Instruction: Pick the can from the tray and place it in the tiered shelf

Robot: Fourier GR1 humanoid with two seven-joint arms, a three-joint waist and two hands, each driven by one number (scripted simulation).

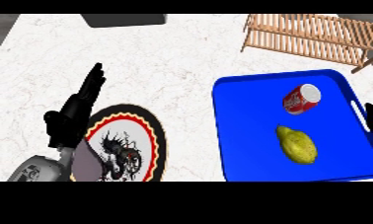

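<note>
Red can (302,98), white lettering, silver end, standing upright in the blue tray (241,134) (a yellow pear (296,144) lies near it). Wooden tiered shelf (306,35) stands beyond. I see the left hand (73,112) released, fingers straight, beside the patterned plate (146,139); I cannot tell the right hand's (370,117) state.

Left arm: grey forearm (35,169) enters at the lower left edge | left hand (73,112): black, fingers straight and together, pointing up the view, thumb out to the left, holding nothing | right hand (370,115): only a black sliver at right edge
</note>
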